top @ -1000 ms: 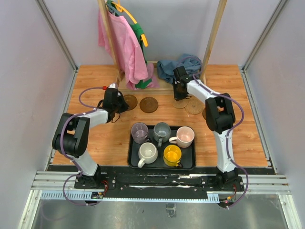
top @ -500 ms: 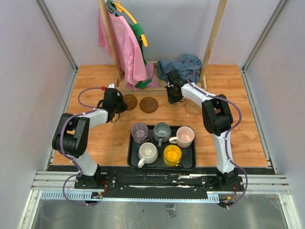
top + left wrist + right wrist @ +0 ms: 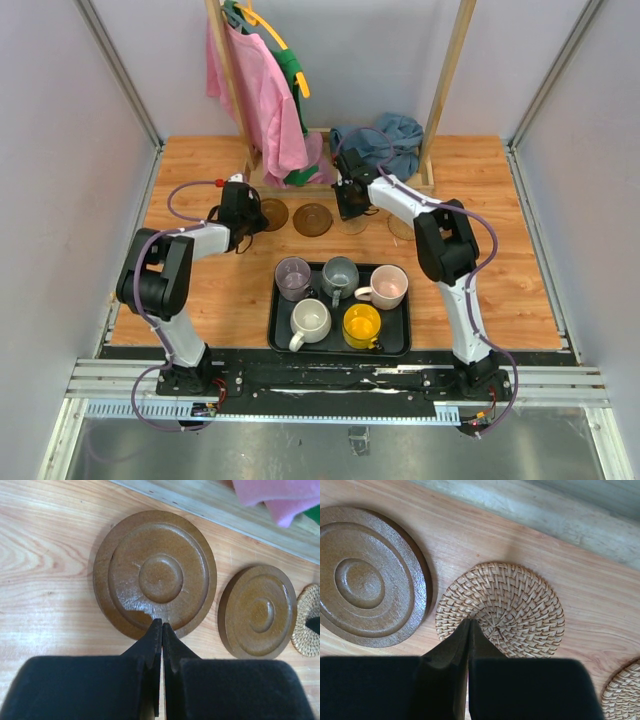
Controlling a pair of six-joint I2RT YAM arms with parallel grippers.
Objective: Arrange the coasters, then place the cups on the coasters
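Two dark brown coasters (image 3: 155,572) lie side by side. My left gripper (image 3: 161,624) is shut, its tips resting on the near edge of the left one. My right gripper (image 3: 469,622) is shut, tips pressed on a tan woven coaster (image 3: 502,609) that sits next to a brown coaster (image 3: 367,597). A second tan coaster (image 3: 403,229) lies further right, partly under the arm. The purple (image 3: 292,273), grey-blue (image 3: 340,272), pink (image 3: 388,285), cream (image 3: 311,320) and yellow (image 3: 361,324) cups stand in the black tray (image 3: 278,330).
A wooden rack stands at the back, its base rail (image 3: 260,517) just behind the coasters. A pink garment (image 3: 262,100) hangs from it and a blue cloth (image 3: 385,140) lies bunched at its foot. Grey walls close in both sides.
My right gripper has moved left, sliding the tan coaster with it toward the brown coaster. The left gripper has stayed almost still at the left brown coaster.
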